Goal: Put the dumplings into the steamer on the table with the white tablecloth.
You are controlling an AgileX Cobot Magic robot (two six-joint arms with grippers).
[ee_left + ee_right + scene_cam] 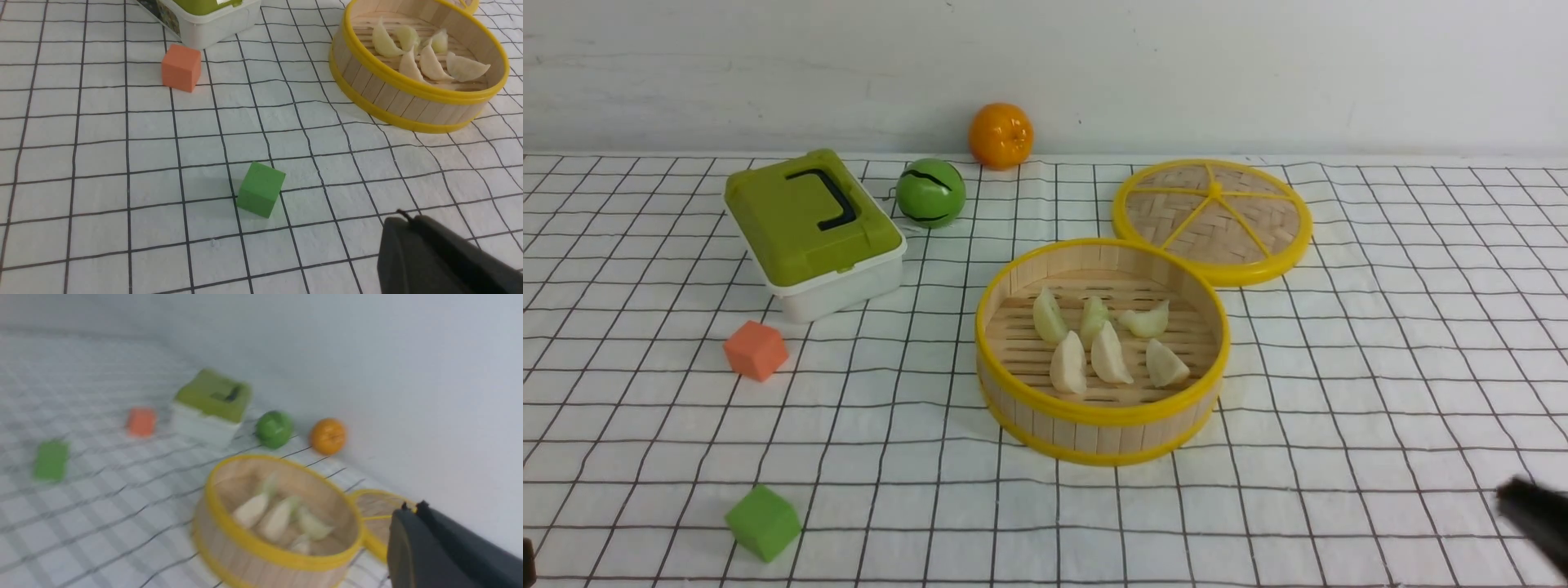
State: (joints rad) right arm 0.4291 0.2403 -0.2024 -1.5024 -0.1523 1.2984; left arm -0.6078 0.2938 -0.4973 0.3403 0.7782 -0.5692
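The round bamboo steamer [1101,412] with yellow rims stands mid-table on the white grid tablecloth [1380,367]. Several pale green and cream dumplings [1109,355] lie on its slatted floor; they also show in the left wrist view as dumplings [425,61] inside the steamer [392,92], and blurred in the right wrist view as dumplings [278,516] in the steamer [261,555]. My right gripper [1503,495] is shut and empty, well above the table at the front right, away from the steamer; it appears as the gripper [410,506]. My left gripper [402,215] is shut, empty, near the green cube.
A flat woven lid with yellow spokes [1213,219] lies behind the steamer. A green-lidded white box [813,233], a green ball [930,193] and an orange [1001,135] stand at the back left. An orange cube [756,349] and a green cube [762,522] lie front left.
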